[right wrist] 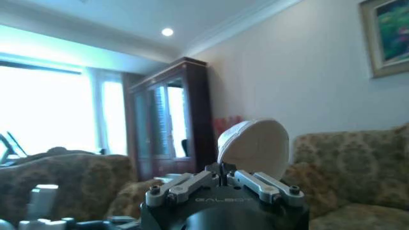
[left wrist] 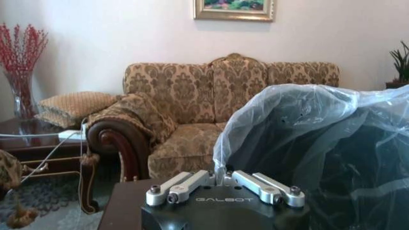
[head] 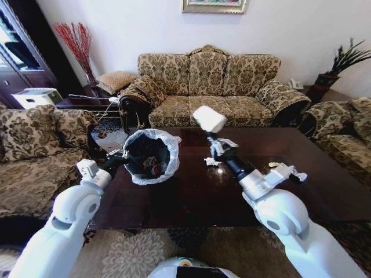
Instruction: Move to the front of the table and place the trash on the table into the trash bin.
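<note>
The trash bin [head: 152, 156], black with a white bag ruffled over its rim, hangs tilted above the left part of the dark glossy table [head: 191, 200]. My left gripper [head: 120, 155] is shut on its rim, and the left wrist view shows the bag [left wrist: 307, 129] right in front of the left gripper [left wrist: 221, 176]. My right gripper [head: 213, 138] is raised over the table's middle, shut on a white paper cup [head: 209, 119]; the cup [right wrist: 255, 146] also stands above the right gripper [right wrist: 223, 168] in the right wrist view. A crumpled white tissue [head: 211, 162] lies on the table below.
A patterned sofa [head: 214, 87] stands behind the table, with armchairs at the left [head: 35, 150] and right [head: 345, 133]. A small gold piece [head: 273, 165] lies on the table's right side. A side table with a red-branch vase [head: 78, 49] is at the back left.
</note>
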`<state>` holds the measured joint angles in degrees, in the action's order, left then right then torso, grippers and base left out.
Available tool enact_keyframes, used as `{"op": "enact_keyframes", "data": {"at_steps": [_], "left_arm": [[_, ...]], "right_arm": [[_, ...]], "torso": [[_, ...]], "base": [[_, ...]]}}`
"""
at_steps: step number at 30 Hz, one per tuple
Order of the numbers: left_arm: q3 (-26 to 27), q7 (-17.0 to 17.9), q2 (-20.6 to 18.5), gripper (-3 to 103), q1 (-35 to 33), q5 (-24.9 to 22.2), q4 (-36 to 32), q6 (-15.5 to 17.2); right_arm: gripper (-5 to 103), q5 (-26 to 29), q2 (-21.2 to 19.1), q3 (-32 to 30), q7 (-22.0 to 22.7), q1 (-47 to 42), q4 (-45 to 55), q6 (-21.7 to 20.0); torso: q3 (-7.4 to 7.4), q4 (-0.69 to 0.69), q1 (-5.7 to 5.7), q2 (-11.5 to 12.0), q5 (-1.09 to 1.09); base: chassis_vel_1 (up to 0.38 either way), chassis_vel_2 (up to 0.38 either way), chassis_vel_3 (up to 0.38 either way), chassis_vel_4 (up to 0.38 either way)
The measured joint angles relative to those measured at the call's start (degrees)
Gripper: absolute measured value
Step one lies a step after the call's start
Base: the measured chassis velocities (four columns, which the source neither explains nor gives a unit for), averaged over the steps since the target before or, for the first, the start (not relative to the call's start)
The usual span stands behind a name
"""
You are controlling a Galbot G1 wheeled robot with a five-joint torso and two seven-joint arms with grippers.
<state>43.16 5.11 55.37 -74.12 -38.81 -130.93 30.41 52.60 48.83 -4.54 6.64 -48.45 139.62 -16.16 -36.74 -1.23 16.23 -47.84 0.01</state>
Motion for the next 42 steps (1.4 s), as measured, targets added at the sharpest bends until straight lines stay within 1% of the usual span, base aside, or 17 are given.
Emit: {"op": "enact_keyframes", "data": {"at_steps": [5,6,10,13,16,17,21,23,26,29,30,33,34,36,38,39,42], "left_arm": [[-0.50,0.13,-0.37,1,0.53,0.01,0.87,0.28],[-0.50,0.13,-0.37,1,0.53,0.01,0.87,0.28],[-0.60,0.07,-0.02,1,0.90,0.15,2.10,0.29],[-0.60,0.03,0.06,1,1.14,0.18,2.64,0.29],[-0.60,-0.04,0.09,1,1.19,0.18,2.95,0.29],[-0.59,-0.06,0.14,1,1.21,0.18,3.14,0.29],[-0.70,-0.16,0.41,1,1.50,0.35,3.64,0.23],[-0.83,-0.19,0.60,1,1.65,0.41,3.75,0.20],[-0.86,-0.25,0.71,1,1.73,0.42,3.82,0.17],[-0.59,-0.52,0.86,1,1.75,0.48,4.13,0.16],[-0.59,-0.52,0.86,1,1.75,0.48,4.13,0.16],[-0.03,-0.76,1.05,1,1.75,0.51,4.36,0.08],[-0.03,-0.76,1.05,1,1.75,0.51,4.36,0.08],[0.22,-0.82,1.31,1,1.80,0.71,4.59,-0.03],[0.30,-0.87,1.46,1,1.83,0.88,4.62,-0.11],[0.45,-0.92,1.63,1,1.86,1.13,4.63,-0.24],[0.90,-0.97,1.86,1,1.75,1.35,4.17,-0.39]], "right_arm": [[0,3.16,1.43,12.54,1.11,12.37,-2.52,-2.57],[0,3.16,1.43,12.54,1.11,12.37,-2.52,-2.57],[0,3.77,2.87,23.12,2.13,17.23,-5.24,-4.54],[-3,2.82,3.25,25.21,2.18,17.51,-6.62,-6.29],[2,2.26,3.85,25.65,2.04,17.60,-7.64,-7.36],[13,1.96,4.42,25.78,2.06,17.75,-8.50,-7.38],[24,1.67,4.95,25.72,2.02,18.08,-9.58,-7.25],[35,1.22,5.02,25.54,1.92,18.11,-9.76,-6.34],[39,0.51,5.03,24.18,2.04,17.96,-9.27,-4.80],[56,0.00,3.71,18.11,2.78,16.69,-6.56,-3.26],[56,0.00,3.71,18.11,2.78,16.69,-6.56,-3.26],[73,-2.11,0.70,11.55,6.07,13.25,-5.21,-2.33],[73,-2.11,0.70,11.55,6.07,13.25,-5.21,-2.33],[84,-4.69,-0.81,4.89,8.08,8.23,-5.84,-2.95],[84,-5.32,-0.87,2.30,9.39,5.93,-6.72,-3.70],[93,-6.76,-0.38,-1.68,10.09,2.21,-8.60,-4.24],[99,-12.69,2.49,-11.50,7.72,-7.00,-14.43,-4.20]], "torso": [[-0.01,-0.05,0.01,0.00,-0.03],[-0.01,-0.05,0.01,0.00,-0.03],[0.00,-0.02,0.00,0.00,-0.01],[0.00,-0.01,0.00,0.00,-0.01],[-0.01,-0.01,0.01,0.00,-0.01],[0.00,-0.02,0.01,0.00,-0.01],[0.00,-0.02,0.00,0.00,-0.01],[0.00,-0.02,0.00,0.00,-0.01],[0.00,-0.02,0.00,0.00,0.00],[0.00,-0.03,0.00,0.00,-0.01],[0.00,-0.03,0.00,0.00,-0.01],[0.01,-0.03,0.00,0.00,0.00],[0.01,-0.03,0.00,0.00,0.00],[0.01,0.00,0.00,-0.01,0.00],[0.00,-0.01,0.00,-0.01,0.00],[0.01,-0.03,0.00,-0.01,0.00],[0.00,-0.02,0.00,-0.01,0.04]], "base": [[0.000,0.000,0.000,0.000],[0.000,0.000,0.000,0.000],[0.000,0.000,0.000,0.000],[0.000,0.000,0.000,0.000],[0.000,0.000,0.000,0.000],[0.000,0.000,0.000,0.000],[0.000,0.000,0.000,0.000],[0.000,0.000,0.000,0.000],[0.000,0.000,0.000,0.000],[0.000,0.000,0.000,0.000],[0.000,0.000,0.000,0.000],[0.000,0.000,0.000,0.000],[0.000,0.000,0.000,0.000],[0.000,0.000,0.000,0.000],[0.000,0.000,0.000,0.000],[0.000,0.000,0.000,0.000],[0.000,0.000,0.000,0.000]]}}
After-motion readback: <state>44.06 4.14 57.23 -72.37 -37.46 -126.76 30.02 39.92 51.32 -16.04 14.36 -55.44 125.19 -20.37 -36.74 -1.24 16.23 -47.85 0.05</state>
